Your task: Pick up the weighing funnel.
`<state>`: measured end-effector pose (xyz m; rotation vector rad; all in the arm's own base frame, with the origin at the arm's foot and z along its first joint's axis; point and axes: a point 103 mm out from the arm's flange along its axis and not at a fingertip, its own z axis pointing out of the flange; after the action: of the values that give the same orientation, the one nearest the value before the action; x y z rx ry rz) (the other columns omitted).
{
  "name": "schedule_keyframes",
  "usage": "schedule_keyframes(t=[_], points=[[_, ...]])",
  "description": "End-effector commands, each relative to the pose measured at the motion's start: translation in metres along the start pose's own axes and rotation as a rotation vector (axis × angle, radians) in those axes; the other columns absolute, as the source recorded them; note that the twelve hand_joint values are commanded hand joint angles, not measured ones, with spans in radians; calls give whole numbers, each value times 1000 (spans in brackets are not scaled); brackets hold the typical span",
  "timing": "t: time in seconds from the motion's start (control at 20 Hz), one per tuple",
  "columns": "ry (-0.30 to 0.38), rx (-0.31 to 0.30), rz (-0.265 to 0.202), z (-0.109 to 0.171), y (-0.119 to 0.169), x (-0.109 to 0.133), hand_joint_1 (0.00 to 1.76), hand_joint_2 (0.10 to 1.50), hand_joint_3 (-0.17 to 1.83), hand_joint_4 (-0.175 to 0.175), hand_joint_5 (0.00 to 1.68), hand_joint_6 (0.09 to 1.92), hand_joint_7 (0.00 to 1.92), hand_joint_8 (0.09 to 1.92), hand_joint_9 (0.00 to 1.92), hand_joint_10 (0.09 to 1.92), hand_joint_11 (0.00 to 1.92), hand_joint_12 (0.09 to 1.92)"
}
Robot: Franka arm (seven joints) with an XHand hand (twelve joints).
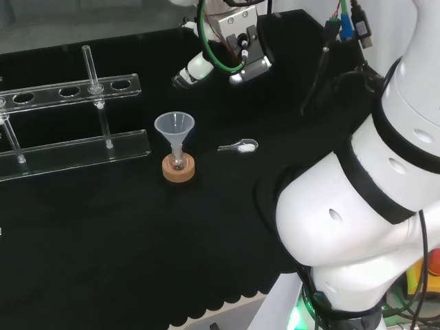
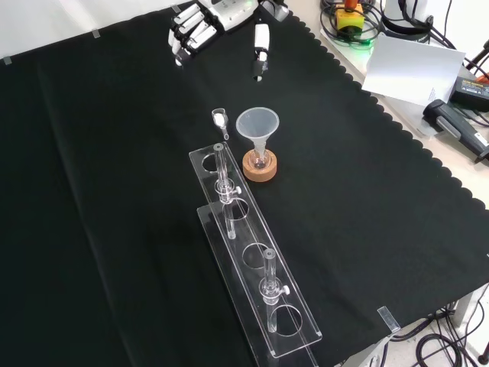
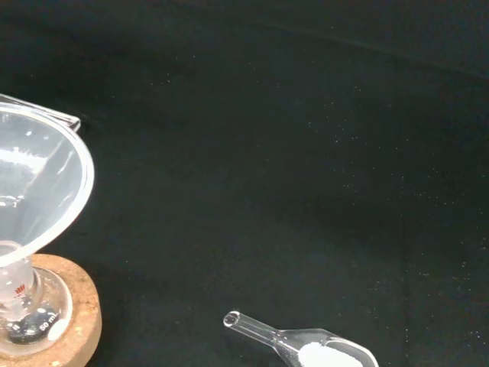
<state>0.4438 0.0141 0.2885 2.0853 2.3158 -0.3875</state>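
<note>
The weighing funnel (image 2: 220,119) lies on the counter (image 2: 107,199) in the front view's upper centre, just left of the big funnel (image 2: 257,125). Its long axis runs up and down the frame, stem away from the hand (image 2: 197,27). The hand hovers well apart at the top edge, fingers relaxed and empty.

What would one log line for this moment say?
stage: before grasp | hand: open, empty | weighing funnel: on cloth beside funnel, untouched, white powder inside

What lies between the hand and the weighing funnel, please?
Just bare black cloth, as the front view shows; the open hand is apart from the weighing funnel.
</note>
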Motion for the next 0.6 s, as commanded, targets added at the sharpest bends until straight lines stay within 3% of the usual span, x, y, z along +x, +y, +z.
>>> schedule_keyframes(t=[0.05,0.15,0.3,0.4,0.45,0.6], points=[[-11,-2,0,1,3,4,405,643,48,-42,168,87,437,87,132,791,0,891],[-9,-3,-12,1,5,4,410,644,47,-37,177,87,442,87,143,794,0,896],[-29,89,-21,2,13,2,414,647,44,-6,98,87,361,87,74,719,0,885],[-46,148,-17,5,17,-2,391,641,29,12,27,87,127,87,19,244,0,557],[-47,162,-14,6,18,-4,376,638,22,20,12,87,64,87,9,123,0,389],[-58,169,1,9,14,-14,341,627,7,35,0,87,6,87,0,87,0,108]])
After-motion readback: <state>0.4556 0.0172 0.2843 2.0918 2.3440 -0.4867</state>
